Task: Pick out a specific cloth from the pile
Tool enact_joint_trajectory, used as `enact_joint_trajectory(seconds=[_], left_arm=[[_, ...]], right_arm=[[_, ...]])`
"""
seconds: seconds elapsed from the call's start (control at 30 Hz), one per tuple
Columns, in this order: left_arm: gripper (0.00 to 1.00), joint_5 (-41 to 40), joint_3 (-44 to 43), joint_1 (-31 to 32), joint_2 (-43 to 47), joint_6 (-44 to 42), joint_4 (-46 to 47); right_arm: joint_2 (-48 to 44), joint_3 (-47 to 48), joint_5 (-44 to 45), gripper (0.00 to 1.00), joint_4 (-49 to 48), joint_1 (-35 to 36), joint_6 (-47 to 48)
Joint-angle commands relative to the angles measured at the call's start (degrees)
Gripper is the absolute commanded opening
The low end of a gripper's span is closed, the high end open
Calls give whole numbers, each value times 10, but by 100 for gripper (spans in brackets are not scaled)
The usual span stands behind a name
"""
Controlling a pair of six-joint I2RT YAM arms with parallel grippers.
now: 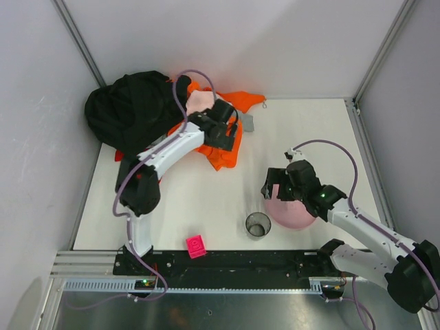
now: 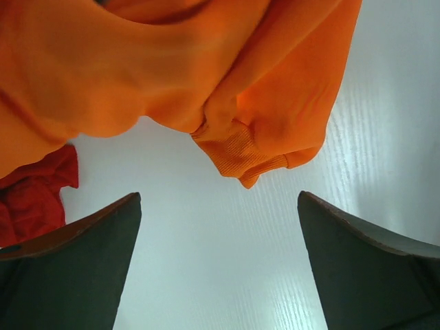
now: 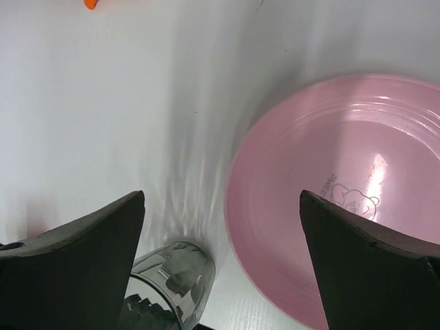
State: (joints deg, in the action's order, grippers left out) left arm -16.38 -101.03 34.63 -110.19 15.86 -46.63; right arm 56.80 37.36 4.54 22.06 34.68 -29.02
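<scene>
The pile point(image 1: 148, 113) lies at the back left: a big black garment point(image 1: 130, 110), an orange garment point(image 1: 221, 157), a pale pink cloth point(image 1: 201, 100) and a grey piece point(image 1: 247, 124). The small red cloth point(image 2: 31, 203) shows at the left edge of the left wrist view, partly under the orange garment point(image 2: 172, 62). My left gripper point(image 1: 230, 141) hovers over the orange garment's near edge; it point(image 2: 220, 199) is open and empty, with bare table between the fingers. My right gripper point(image 1: 275, 185) is far from the pile, and it point(image 3: 222, 196) is open and empty.
A pink plate point(image 1: 292, 214) lies under my right gripper and fills the right of the right wrist view point(image 3: 344, 192). A clear glass point(image 1: 258, 225) stands left of it, also in the right wrist view point(image 3: 172, 282). A magenta cube point(image 1: 196, 245) sits near the front edge.
</scene>
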Motion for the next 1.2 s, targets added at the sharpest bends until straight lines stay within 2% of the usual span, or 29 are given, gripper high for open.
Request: enact_joint_trajectory(seconds=[0.0,0.2,0.43,0.5,0.6,0.83,0.93,1.17], left_arm=[[100,-69,-18,23,-67,-16,-5],[100,-57,-77,27,-163,-11,-4],[100,-36,-128,26,-236,-12,-3],[96,-30,-137,23,-254,-12,-1],[75,-10,-150,10,-273,-10,5],[10,61,-213,-40,-287,-16,14],[2,83,-256,-65,-264,-30,13],[1,85,-347,-148,-175,-17,13]], right_arm=[[1,0,10,99,-6,-12,1],[-15,-14,-17,99,-16,-46,3],[-14,-26,-38,99,-27,-73,10],[-7,-28,-38,99,-28,-75,12],[-2,-31,-38,99,-31,-76,14],[14,-34,-52,99,-44,-77,14],[23,-34,-62,99,-54,-76,14],[46,-34,-74,99,-74,-75,9]])
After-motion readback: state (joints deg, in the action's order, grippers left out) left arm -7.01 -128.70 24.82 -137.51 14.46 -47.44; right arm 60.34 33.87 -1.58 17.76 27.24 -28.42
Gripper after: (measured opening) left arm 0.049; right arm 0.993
